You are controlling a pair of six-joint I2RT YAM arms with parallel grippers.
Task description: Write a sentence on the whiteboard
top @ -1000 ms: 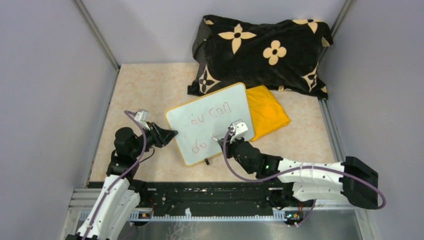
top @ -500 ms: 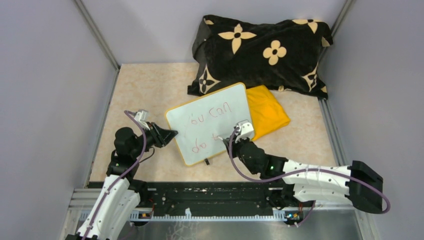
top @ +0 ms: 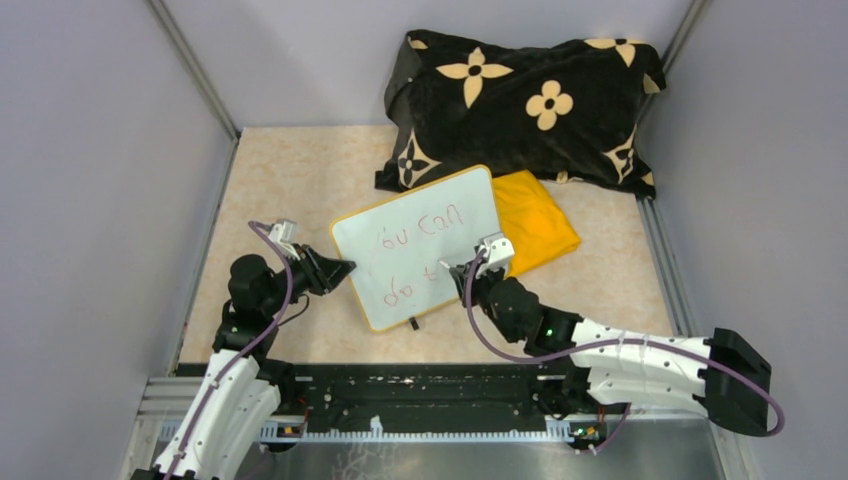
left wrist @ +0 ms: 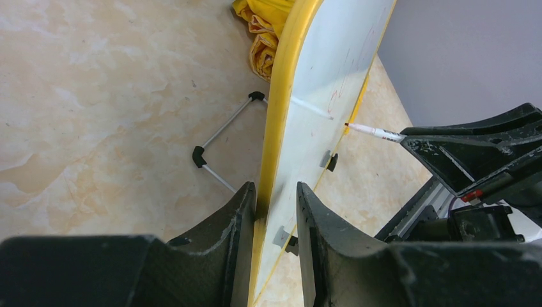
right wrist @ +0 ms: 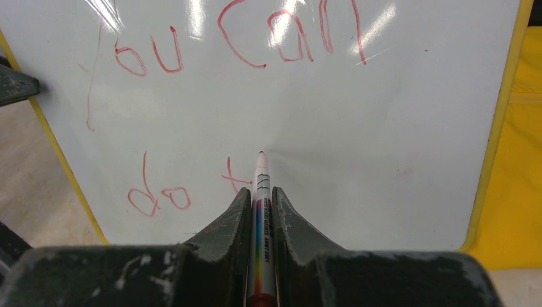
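The whiteboard (top: 420, 250) stands tilted at the table's middle, white with a yellow rim. My left gripper (top: 345, 268) is shut on its left edge; in the left wrist view the fingers (left wrist: 240, 211) pinch the rim of the whiteboard (left wrist: 332, 83). The sentence (top: 415, 232) in red reads "You can" above "do t", and the right wrist view shows the sentence (right wrist: 281, 38) close up. My right gripper (right wrist: 261, 190) is shut on a white marker (right wrist: 263, 174), tip at the board just right of the "t". From the side the marker (left wrist: 374, 132) nearly touches the face.
A black pillow with cream flowers (top: 520, 100) lies at the back right. A folded yellow cloth (top: 535, 225) sits under the board's right edge. A thin wire stand (left wrist: 220, 131) props the board from behind. Grey walls close in both sides.
My right gripper has slid to the right along the lower line with the marker, and a red "t" now shows after "do". The left gripper and board have stayed put.
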